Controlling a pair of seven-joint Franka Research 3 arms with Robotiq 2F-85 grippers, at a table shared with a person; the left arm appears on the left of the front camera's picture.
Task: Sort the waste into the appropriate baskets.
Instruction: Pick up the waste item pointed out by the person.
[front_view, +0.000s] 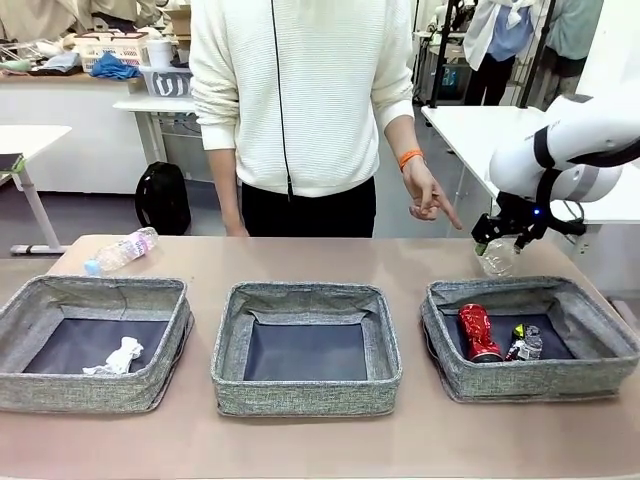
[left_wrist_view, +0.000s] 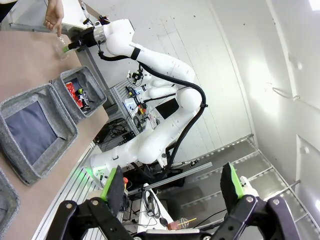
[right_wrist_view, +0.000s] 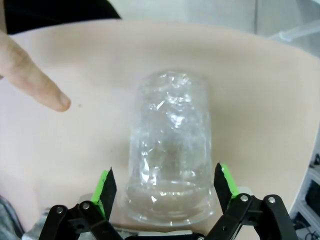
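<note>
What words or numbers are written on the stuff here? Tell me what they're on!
No text here can be read for sure.
red can: white print, too crumpled and small to read.
silver-black can: too small to read.
clear bottle lying on the table: pale label, too blurred.
box on the far counter: dark marks, not legible.

Three baskets sit in a row on the table (front_view: 300, 258): the left basket (front_view: 60, 392) holds a paper wad (front_view: 118, 357), the right basket (front_view: 545, 380) a drink can (front_view: 479, 333) with another can (front_view: 519, 343) to its right, the middle basket (front_view: 300, 396) between them. One bottle (front_view: 122, 250) lies behind the left basket. A clear plastic cup sits behind the right basket, between the right gripper's (front_view: 497, 244) fingers.
</note>
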